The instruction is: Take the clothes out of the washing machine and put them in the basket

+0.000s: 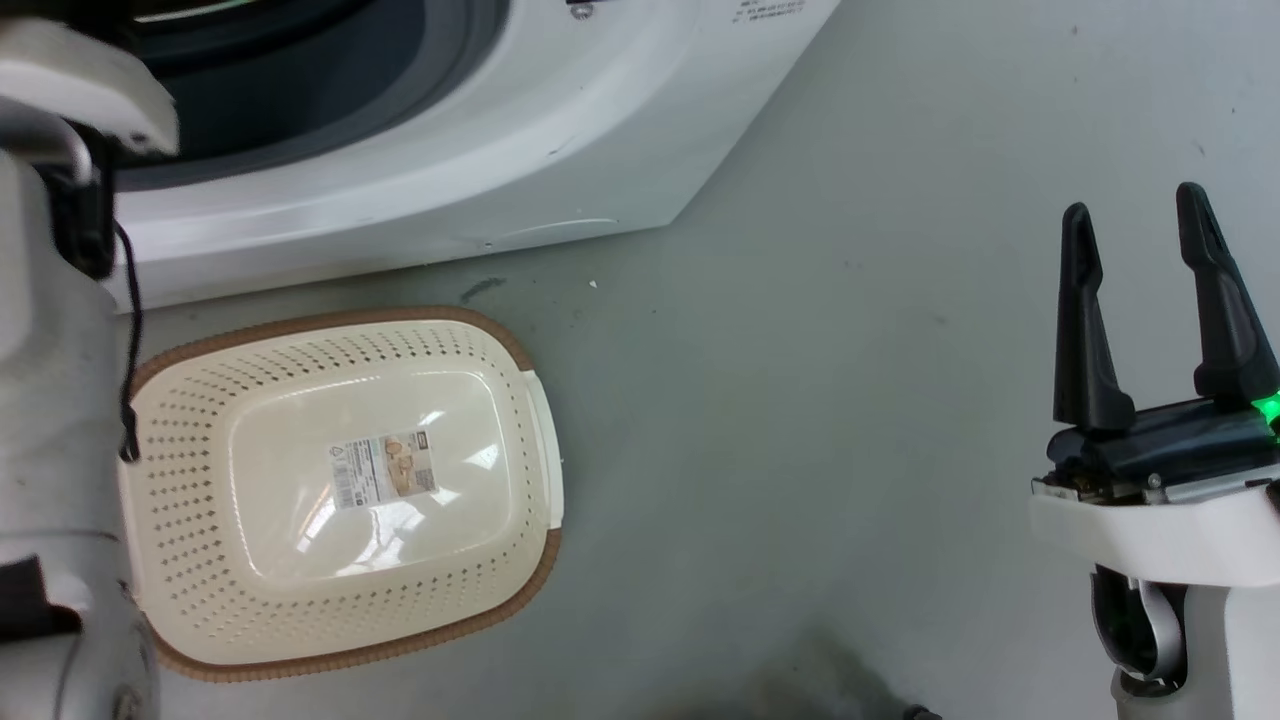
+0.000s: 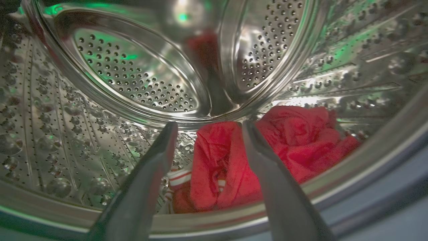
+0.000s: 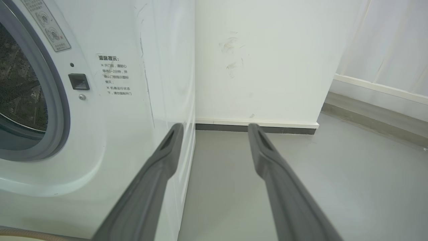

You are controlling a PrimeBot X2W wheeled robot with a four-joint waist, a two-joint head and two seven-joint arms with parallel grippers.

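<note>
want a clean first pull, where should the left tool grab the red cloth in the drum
Pinch the raised fold of the red cloth near the front lip of the drum. It stands up straight ahead of the open left tool, so go straight in and slightly down, closing across the fold.

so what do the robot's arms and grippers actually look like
Each gripper has two long, dark, tapering fingers. The right gripper rises from a black base with a small green light, set on a white wrist housing. The left gripper has the same dark fingers. The left arm is pale grey-white, with a thin black cable running along it.
</note>
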